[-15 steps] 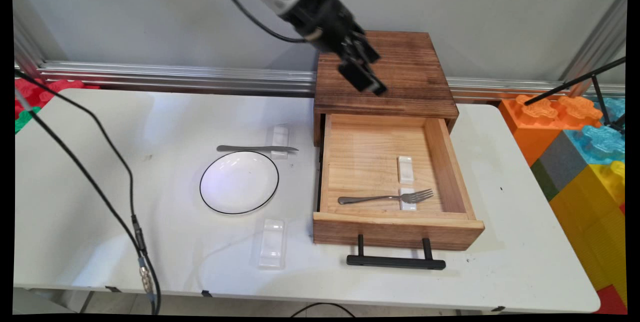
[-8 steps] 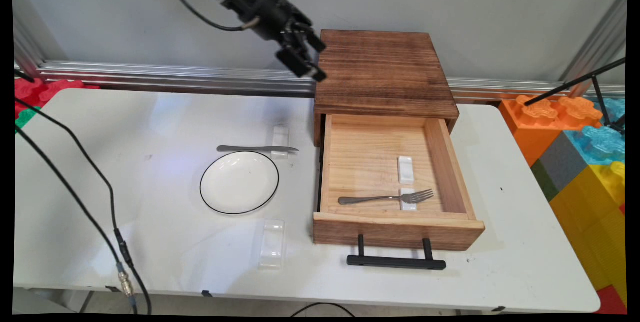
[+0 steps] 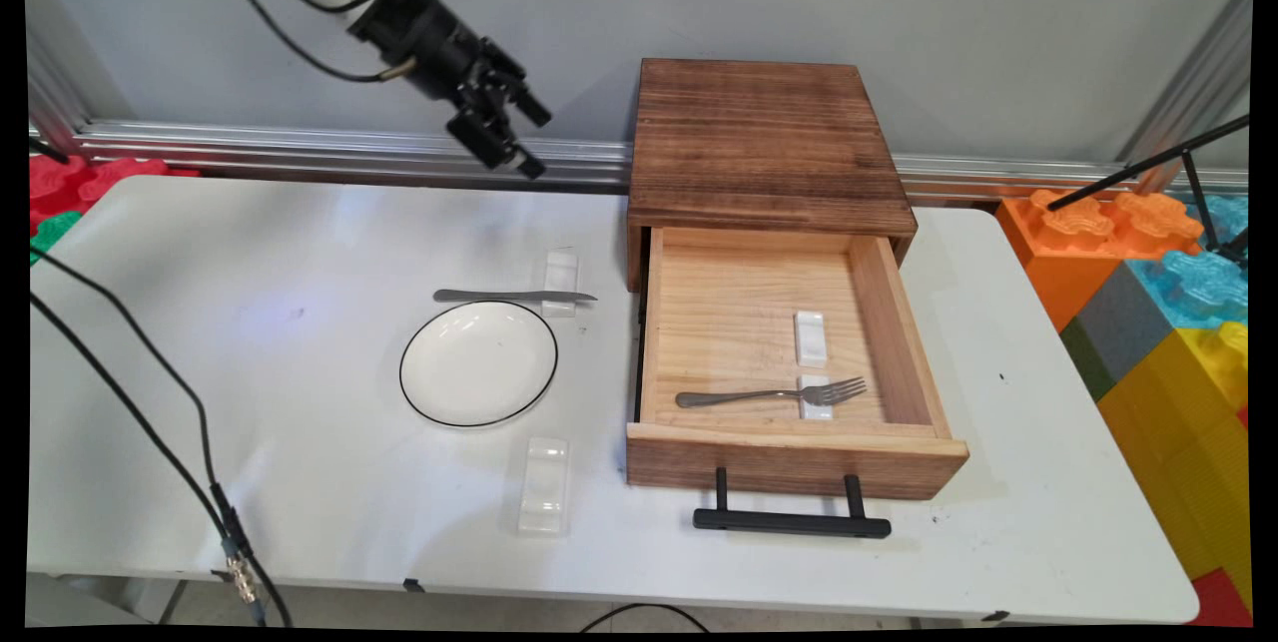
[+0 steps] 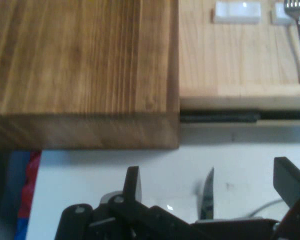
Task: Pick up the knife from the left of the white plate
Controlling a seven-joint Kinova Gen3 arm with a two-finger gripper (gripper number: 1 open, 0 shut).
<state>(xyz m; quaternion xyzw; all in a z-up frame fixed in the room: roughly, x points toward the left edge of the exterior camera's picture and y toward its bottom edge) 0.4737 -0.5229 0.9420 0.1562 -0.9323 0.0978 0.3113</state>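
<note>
My gripper [image 3: 527, 137] hangs open and empty, high over the table's back edge and left of the dark wooden box [image 3: 764, 143]. In the hand view its two fingers [image 4: 132, 182] stand wide apart, and the tip of a knife [image 4: 207, 197] shows on the table between them. That knife [image 3: 514, 297] lies with its tip on a white rest [image 3: 560, 275], just behind a black-rimmed white plate [image 3: 478, 362]. The box's drawer [image 3: 899, 322] is pulled out. Inside it a fork [image 3: 769, 394] leans on one white rest [image 3: 816, 400], and a second rest [image 3: 810, 337] lies bare.
Another white rest [image 3: 543, 485] lies in front of the plate. The drawer's black handle [image 3: 791, 521] sticks out toward the table's near edge. Black cables [image 3: 150, 412] hang over the table's left side. Coloured foam blocks [image 3: 1168, 293] stand to the right.
The gripper has swung left from above the box top to over the table's back edge, still open. Nothing on the table or in the drawer has moved.
</note>
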